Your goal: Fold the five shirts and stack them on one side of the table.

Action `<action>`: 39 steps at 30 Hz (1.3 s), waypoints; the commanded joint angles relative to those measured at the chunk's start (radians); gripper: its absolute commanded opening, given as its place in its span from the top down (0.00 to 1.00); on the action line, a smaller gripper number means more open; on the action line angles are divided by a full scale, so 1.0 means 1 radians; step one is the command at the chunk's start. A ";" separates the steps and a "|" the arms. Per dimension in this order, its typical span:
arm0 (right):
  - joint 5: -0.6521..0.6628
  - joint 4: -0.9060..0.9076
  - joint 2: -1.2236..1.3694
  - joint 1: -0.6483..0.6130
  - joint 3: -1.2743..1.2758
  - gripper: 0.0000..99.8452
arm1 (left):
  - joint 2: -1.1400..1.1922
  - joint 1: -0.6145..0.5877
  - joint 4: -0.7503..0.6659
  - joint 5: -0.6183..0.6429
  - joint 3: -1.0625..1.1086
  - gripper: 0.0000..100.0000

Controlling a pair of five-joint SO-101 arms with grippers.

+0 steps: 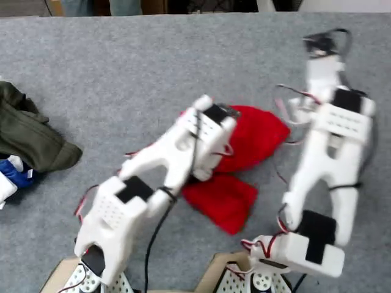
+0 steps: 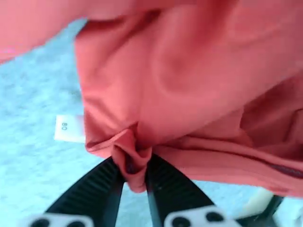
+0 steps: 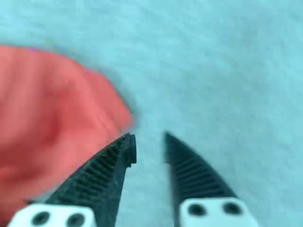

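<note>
Grey felt-covered table (image 1: 122,67). Left gripper (image 2: 134,171) clamped on fold of red shirt (image 2: 189,85). Right gripper (image 3: 149,142) parted, holding nothing, beside shirt edge. Olive shirt (image 1: 30,137) and blue garment (image 1: 15,174) heaped at table edge.

**Open end effector beside red cloth**

The right end effector (image 3: 148,142) is hanging over the pale, felt-like surface (image 3: 227,61) with its jaws standing apart, a strip of bare surface showing between them. Its two black ridged fingers (image 3: 109,165) are tapering to points. A red shirt (image 3: 52,113) is lying on the surface, its rounded edge sitting just beside one fingertip; whether they are touching is unclear.
</note>
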 commanded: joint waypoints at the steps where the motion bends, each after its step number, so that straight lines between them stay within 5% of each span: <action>1: -0.147 -0.020 0.062 -0.146 -0.056 0.72 | -0.199 -0.142 0.021 -0.166 0.116 0.97; 4: -0.216 -0.002 0.183 -0.247 -0.117 0.68 | -0.353 -0.266 0.020 -0.305 0.246 0.97; 10: -0.137 0.109 0.456 -0.394 -0.239 0.69 | -0.571 -0.504 0.018 -0.470 0.403 0.97; 17: -0.060 0.316 0.630 -0.405 -0.441 0.98 | -0.611 -0.711 0.018 -0.554 0.467 0.97; 19: -0.057 0.379 0.653 -0.397 -0.479 0.98 | -0.611 -0.756 0.018 -0.577 0.470 0.97; 30: 0.121 0.615 0.555 -0.112 -0.493 0.99 | -0.611 -0.906 -0.035 -0.626 0.469 0.97; 39: 0.528 0.615 0.288 0.161 -0.096 0.99 | -0.611 -0.918 -0.049 -0.686 0.470 0.97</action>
